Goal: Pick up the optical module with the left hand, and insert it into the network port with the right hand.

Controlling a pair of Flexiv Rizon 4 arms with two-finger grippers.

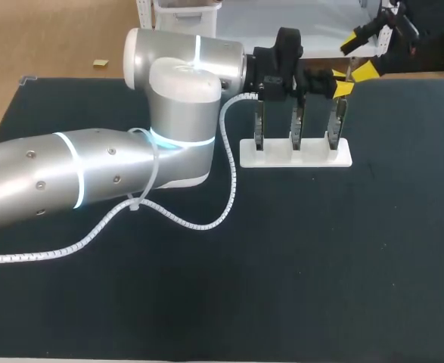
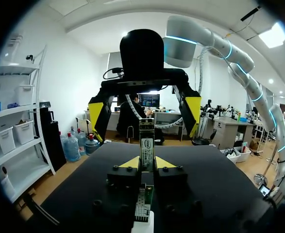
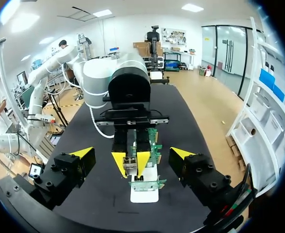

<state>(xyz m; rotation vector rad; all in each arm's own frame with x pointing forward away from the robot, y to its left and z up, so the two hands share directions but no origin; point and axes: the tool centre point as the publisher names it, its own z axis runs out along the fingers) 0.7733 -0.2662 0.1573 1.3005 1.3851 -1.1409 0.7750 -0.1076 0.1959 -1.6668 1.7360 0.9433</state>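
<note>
- L gripper (image 2: 148,163) is closed narrow on the optical module (image 2: 146,143): yellow tips pinch it from both sides, low on the body, leaving the upper part free for a handover
- Module is held upright in the air above the end slot of the white rack (image 1: 312,157), the slot nearest our R arm; what stands in that slot is a green network card
- We come at it side-on w/ the L arm (image 1: 93,174) laid across the dark table (image 1: 320,287), prob. bc the rack holds its parts on edge & only a sideways pinch fits
- Green network cards sit upright in the other slots, close under the L wrist; the module is already up & out, next the R gripper takes it
- R gripper (image 3: 131,153) is wide open & empty, facing the L one just past the rack, the module lined up between its fingers but apart from both; looks placed to receive
- Network port: the ports are on the green cards in the white rack, but which one the insert goes into is unknown to us
</note>
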